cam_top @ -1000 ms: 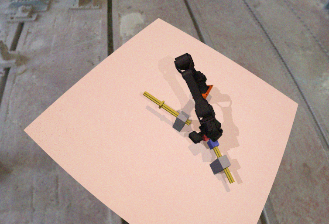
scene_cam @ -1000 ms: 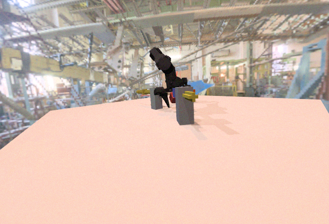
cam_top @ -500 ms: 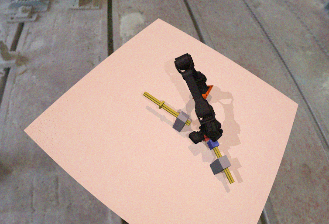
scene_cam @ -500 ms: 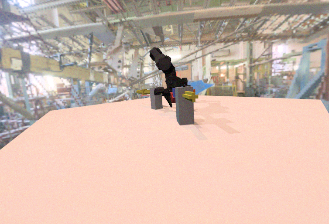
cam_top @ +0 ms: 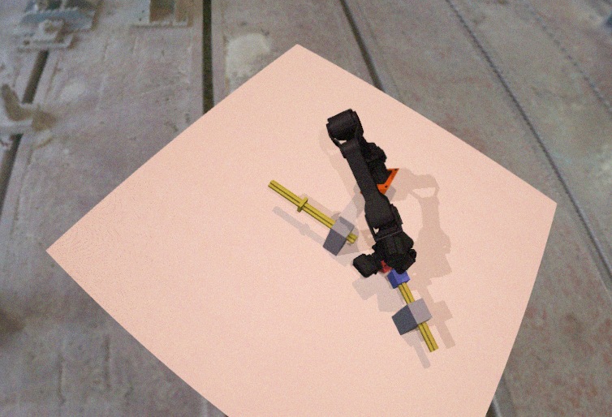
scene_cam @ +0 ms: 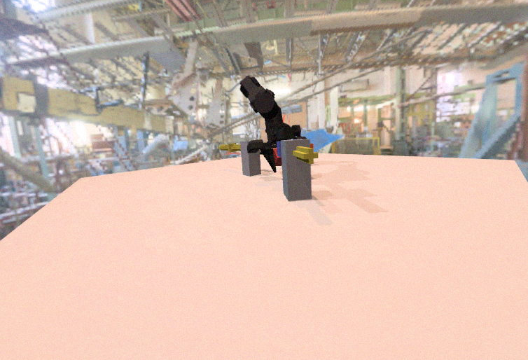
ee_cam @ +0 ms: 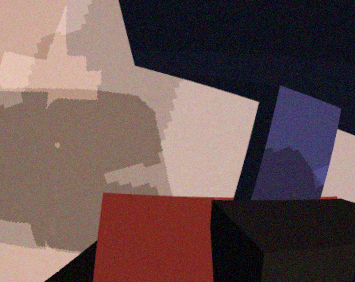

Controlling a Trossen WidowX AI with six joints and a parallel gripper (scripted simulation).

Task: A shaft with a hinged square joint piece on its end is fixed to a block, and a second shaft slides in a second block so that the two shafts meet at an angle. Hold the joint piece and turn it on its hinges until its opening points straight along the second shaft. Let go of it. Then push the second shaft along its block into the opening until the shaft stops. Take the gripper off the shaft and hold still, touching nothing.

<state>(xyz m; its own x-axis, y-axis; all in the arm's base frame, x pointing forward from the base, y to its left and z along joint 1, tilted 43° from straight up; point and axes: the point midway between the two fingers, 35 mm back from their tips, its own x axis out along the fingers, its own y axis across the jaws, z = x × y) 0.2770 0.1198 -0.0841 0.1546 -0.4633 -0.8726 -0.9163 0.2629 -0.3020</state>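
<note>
The gripper (cam_top: pixel 384 262) (scene_cam: pixel 276 161) (ee_cam: pixel 156 245) pinches the joint piece (cam_top: pixel 384 268) (scene_cam: pixel 278 160) (ee_cam: pixel 154 240), at the fixed shaft's (cam_top: pixel 427 336) (scene_cam: pixel 303 154) 11-o'clock end from above. Turning seems in hand; next, swing its opening toward the second shaft (cam_top: pixel 316 213) (scene_cam: pixel 230 148), about 10 o'clock.
</note>
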